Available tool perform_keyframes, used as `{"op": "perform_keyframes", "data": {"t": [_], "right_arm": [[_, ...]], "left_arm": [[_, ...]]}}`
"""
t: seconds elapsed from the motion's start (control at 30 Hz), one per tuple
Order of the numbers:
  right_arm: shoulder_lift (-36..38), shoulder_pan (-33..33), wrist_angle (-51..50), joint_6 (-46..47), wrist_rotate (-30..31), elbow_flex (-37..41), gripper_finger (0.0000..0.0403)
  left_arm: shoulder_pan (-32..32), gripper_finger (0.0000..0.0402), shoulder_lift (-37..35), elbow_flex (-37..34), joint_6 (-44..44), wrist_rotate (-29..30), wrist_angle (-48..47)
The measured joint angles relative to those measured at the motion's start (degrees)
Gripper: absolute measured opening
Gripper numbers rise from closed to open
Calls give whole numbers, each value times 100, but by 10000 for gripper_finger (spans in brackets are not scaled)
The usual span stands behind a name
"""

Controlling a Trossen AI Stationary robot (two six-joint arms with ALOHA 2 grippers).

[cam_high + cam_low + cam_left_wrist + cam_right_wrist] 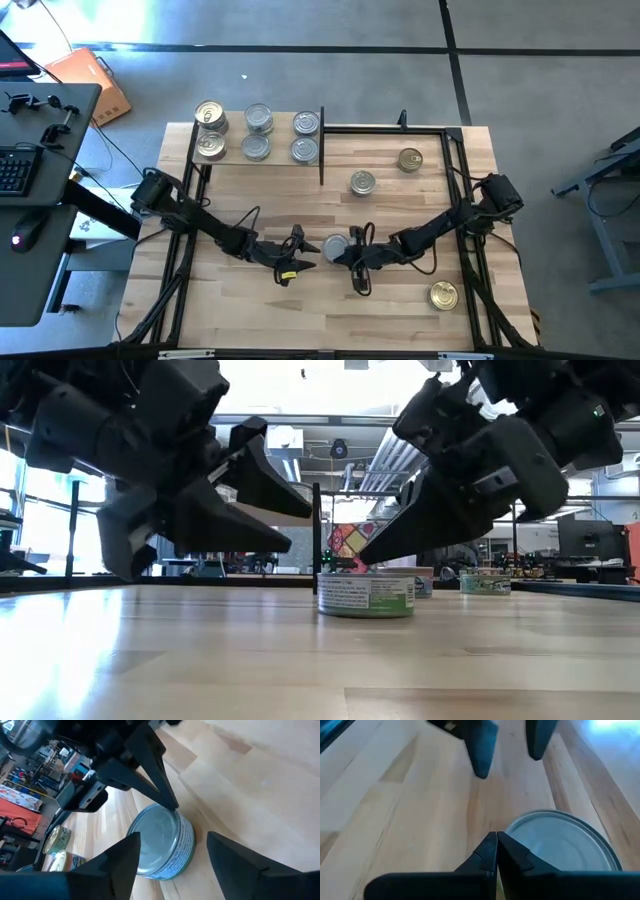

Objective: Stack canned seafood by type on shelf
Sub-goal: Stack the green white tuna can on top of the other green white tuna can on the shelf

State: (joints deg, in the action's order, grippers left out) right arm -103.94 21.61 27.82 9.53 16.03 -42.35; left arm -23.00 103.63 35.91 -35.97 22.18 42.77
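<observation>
At table centre, silver-topped tin (335,247) upright, lid up, left end effector (297,252) apart, right end effector (352,255) together.

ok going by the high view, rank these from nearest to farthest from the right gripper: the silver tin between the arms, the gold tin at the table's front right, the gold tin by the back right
1. Silver tin, right beside the right gripper, mid-table between the arms.
2. Front-right gold tin, off to the gripper's outer side.
3. Back-right gold tin, far across the table near the black frame.
</observation>
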Motion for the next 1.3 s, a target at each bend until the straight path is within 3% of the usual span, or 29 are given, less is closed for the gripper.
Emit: {"op": "perform_keyframes", "data": {"t": [0.23, 0.47, 0.6, 0.73, 0.83, 0.93, 1.17, 1.3], "right_arm": [[0, -74, -441, 189, -13, -398, 0], [0, 10, -1957, -802, 5, -1235, 5], [0, 37, -2670, -892, 3, -1443, 44], [2, 31, -2650, -1280, 77, -1245, 100], [2, 30, -2635, -1340, 116, -1088, 120], [1, 70, -2580, -1577, 294, -937, 106], [-362, 96, -2066, -1758, 511, -918, 12], [-513, 94, -1535, -1632, 642, -912, 13]], "left_arm": [[102, 243, 281, 1, -212, 15, 41], [209, 243, 388, 1, 237, 13, 87], [204, 243, 388, 1, 277, 8, 87], [205, 243, 388, 1, 376, 8, 89], [205, 243, 388, 1, 426, 6, 88], [206, 243, 388, 1, 344, 8, 113], [279, 232, 388, -4, 31, 6, 302], [319, 224, 385, 19, 29, -31, 386]]}}
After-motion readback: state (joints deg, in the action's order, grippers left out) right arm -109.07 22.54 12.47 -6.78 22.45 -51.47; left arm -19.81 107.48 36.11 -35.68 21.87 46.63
